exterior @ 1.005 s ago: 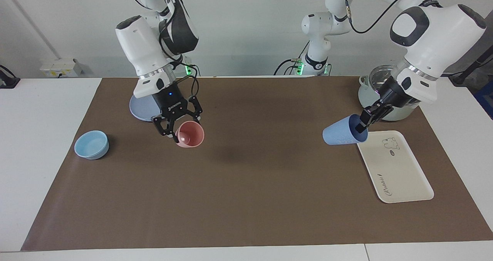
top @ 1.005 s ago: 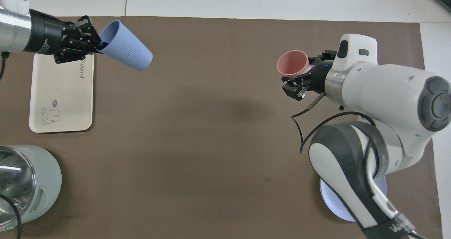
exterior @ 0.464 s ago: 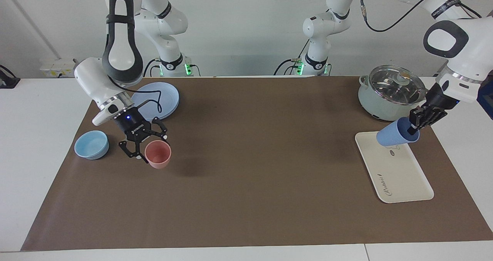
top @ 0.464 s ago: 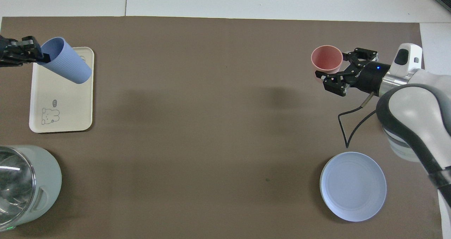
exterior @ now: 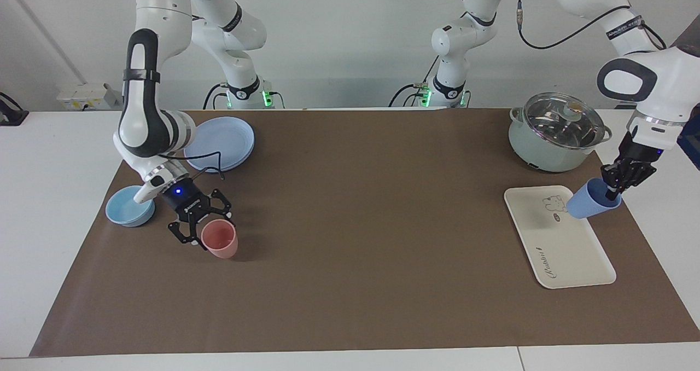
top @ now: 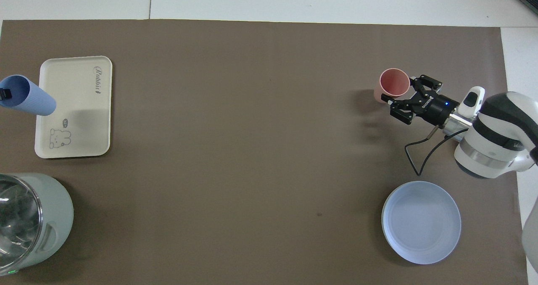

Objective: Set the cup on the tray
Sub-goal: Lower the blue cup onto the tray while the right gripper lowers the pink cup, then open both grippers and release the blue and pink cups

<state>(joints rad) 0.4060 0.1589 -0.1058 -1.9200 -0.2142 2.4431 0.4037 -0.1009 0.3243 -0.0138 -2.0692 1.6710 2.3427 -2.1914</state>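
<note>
The periwinkle-blue cup (exterior: 590, 204) hangs tilted in my left gripper (exterior: 608, 196), which is shut on its rim. The cup's base is low over the edge of the cream tray (exterior: 558, 245) toward the left arm's end of the table. In the overhead view the cup (top: 29, 100) overlaps the tray (top: 80, 91) edge, and only a tip of the left gripper (top: 4, 93) shows. My right gripper (exterior: 206, 230) is clasped around a salmon-pink cup (exterior: 220, 242), upright and low at the mat beside the light-blue bowl; both also show in the overhead view, gripper (top: 401, 92) and cup (top: 393, 83).
A pale green pot with a glass lid (exterior: 558, 133) stands nearer to the robots than the tray. A round blue plate (exterior: 221, 143) and a light-blue bowl (exterior: 129, 206) lie at the right arm's end of the table. A brown mat (exterior: 355, 223) covers the table.
My left gripper has carried the blue cup across the tray toward the left arm's end and lowered it. My right gripper has lowered the pink cup toward the mat near the bowl.
</note>
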